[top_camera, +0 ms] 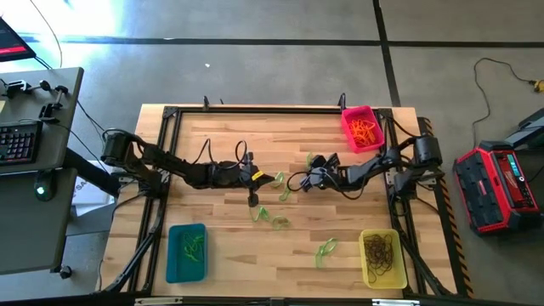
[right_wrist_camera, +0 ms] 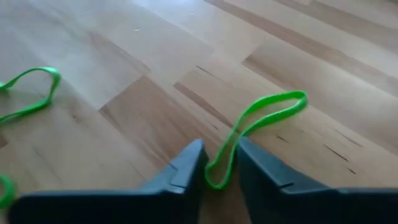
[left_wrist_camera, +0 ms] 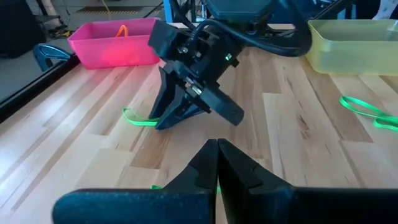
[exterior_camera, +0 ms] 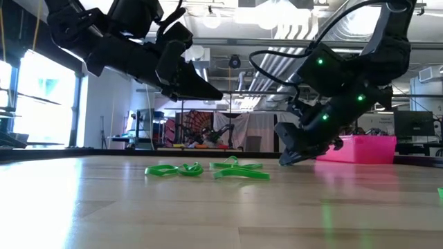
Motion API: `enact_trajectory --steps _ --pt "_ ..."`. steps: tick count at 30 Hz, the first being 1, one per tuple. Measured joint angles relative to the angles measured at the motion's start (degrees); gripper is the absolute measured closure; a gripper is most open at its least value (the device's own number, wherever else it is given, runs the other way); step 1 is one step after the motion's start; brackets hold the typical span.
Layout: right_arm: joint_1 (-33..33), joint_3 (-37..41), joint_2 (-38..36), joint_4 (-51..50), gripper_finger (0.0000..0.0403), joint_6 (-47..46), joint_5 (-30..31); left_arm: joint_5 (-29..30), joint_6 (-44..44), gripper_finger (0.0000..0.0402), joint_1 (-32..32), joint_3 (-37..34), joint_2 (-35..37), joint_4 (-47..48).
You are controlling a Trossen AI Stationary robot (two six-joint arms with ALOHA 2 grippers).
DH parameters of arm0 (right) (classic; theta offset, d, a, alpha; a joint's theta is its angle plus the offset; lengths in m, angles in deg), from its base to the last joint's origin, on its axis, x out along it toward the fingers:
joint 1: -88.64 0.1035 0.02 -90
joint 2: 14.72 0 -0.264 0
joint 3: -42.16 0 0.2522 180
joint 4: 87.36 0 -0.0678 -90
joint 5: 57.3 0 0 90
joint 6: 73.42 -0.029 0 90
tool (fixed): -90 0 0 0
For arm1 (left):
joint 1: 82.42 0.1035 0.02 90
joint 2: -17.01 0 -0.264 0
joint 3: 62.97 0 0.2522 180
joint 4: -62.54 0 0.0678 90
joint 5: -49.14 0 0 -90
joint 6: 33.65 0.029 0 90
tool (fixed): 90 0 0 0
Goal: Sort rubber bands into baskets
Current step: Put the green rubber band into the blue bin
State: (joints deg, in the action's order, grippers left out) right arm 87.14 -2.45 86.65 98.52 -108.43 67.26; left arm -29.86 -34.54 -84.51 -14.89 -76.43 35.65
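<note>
Near the table's middle, the right gripper (right_wrist_camera: 219, 167) has its fingers part-spread around a green rubber band (right_wrist_camera: 261, 124) trailing toward one o'clock, light, floppy, best pinched at that near end.

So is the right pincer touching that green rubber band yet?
Cannot tell. In the right wrist view the green rubber band lies on the table with one end between the right pincer's fingers, but no view shows plainly whether they press it.
</note>
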Motion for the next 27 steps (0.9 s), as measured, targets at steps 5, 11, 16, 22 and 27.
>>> enact_trajectory --steps 5,11,16,22,27 --pt "0.0 -0.1 0.0 0.2 0.0391 3.3 -2.3 0.0 -0.3 0.0401 0.0 0.0 0.0 -0.3" --pt "0.1 0.0 -1.1 0.0 0.0392 4.0 -3.5 -1.2 -1.7 0.0401 0.0 0.0 0.0 -0.4" --pt "1.6 0.2 -4.2 -0.8 0.0399 5.9 -6.5 -1.9 -1.9 0.0401 -0.3 0.0 0.0 -0.1" --pt "4.3 0.2 -7.1 2.6 0.0401 8.0 -9.5 -3.1 0.0 0.0387 -0.3 0.0 0.0 0.8" --pt "6.6 0.2 -7.2 9.0 0.0402 9.1 -10.2 -3.4 3.0 0.036 -1.2 0.0 0.0 2.3"
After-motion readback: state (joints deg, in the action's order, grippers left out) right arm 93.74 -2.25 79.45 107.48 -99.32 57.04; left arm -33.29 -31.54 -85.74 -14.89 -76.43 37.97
